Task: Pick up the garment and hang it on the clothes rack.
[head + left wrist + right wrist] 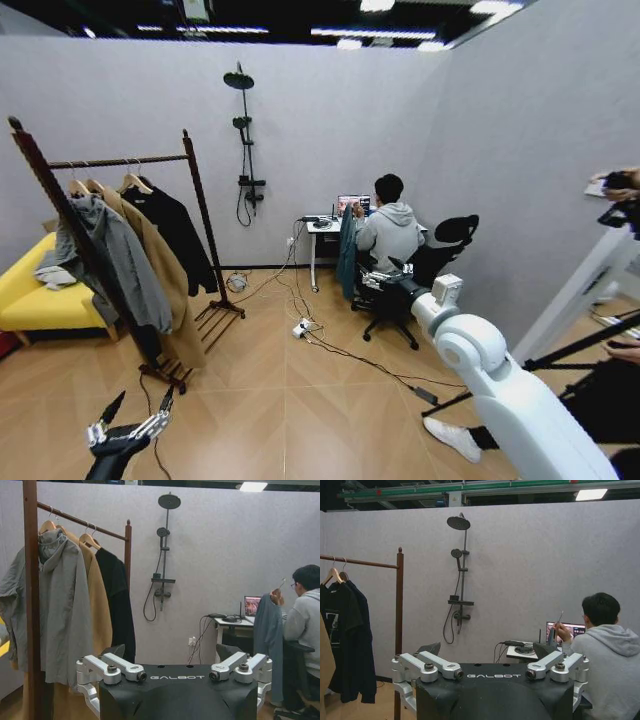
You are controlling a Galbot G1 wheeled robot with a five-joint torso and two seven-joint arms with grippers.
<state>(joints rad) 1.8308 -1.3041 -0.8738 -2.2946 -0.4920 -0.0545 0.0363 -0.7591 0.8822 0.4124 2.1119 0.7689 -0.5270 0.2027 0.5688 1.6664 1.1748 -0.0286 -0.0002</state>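
A black T-shirt on a hanger hangs at the far end of the clothes rack (120, 160), behind a tan coat and a grey hooded jacket. The left wrist view shows the T-shirt beside the rack's far post (128, 550). In the right wrist view a pale mark shows on the front of the T-shirt, next to the rack post (399, 605). My left gripper (135, 410) (172, 652) is low in front of the rack, open and empty. My right gripper (385, 272) (485, 649) is stretched forward mid-room, open and empty.
A person (390, 232) sits at a small desk (322, 228) by the back wall, holding up a dark blue-grey garment (347, 250). Cables (330, 345) cross the floor. A yellow sofa (25, 295) is behind the rack, a shower fixture (243, 150) on the wall, tripod legs (580, 300) at right.
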